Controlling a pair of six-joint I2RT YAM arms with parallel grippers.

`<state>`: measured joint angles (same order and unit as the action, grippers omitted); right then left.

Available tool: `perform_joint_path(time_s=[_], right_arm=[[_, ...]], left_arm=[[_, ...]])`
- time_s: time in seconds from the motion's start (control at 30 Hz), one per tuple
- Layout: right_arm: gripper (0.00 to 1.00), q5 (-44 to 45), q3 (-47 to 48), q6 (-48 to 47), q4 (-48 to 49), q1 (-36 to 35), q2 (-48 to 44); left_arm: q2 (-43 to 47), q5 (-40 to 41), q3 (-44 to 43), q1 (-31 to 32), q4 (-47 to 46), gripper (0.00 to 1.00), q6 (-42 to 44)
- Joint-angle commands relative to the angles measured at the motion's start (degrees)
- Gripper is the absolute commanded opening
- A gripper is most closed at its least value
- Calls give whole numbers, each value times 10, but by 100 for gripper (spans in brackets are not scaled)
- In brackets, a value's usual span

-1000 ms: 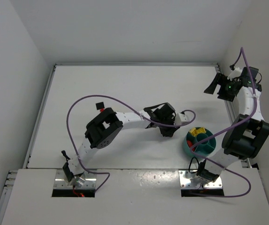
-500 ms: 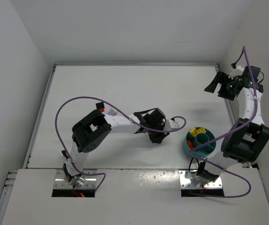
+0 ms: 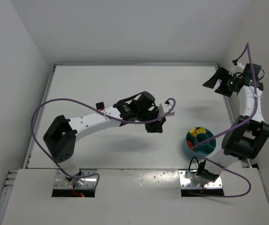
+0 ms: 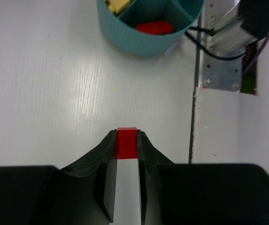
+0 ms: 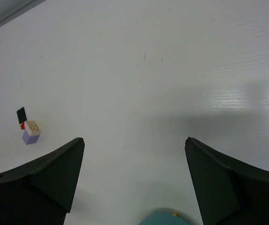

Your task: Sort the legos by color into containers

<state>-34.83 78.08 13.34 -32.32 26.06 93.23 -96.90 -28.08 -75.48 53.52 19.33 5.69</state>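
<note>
My left gripper (image 4: 127,136) is pinching a red lego (image 4: 127,146), mid-carry. Next I am likely needing to reach forward to the teal bowl (image 4: 143,44) ahead, over its red compartment (image 4: 148,14).

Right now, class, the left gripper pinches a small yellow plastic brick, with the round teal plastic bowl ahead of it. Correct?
No: the small plastic brick in the left gripper is red, not yellow, per the left wrist view; the round teal plastic bowl does lie ahead.
</note>
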Motion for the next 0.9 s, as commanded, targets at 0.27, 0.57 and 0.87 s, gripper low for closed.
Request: perform_joint_path(time_s=[0.27,0.57,0.87], right_arm=[[88,-11,18,34,54,-3,-9],[88,1,23,10,48,-3,-9],[88,-5,17,5,48,-3,-4]], left_arm=[[-20,-95,-118,38,-4,6,-20],[-100,-85,-144,81,-32,6,-37],[-179,-78,-213,91,-45,6,-68]])
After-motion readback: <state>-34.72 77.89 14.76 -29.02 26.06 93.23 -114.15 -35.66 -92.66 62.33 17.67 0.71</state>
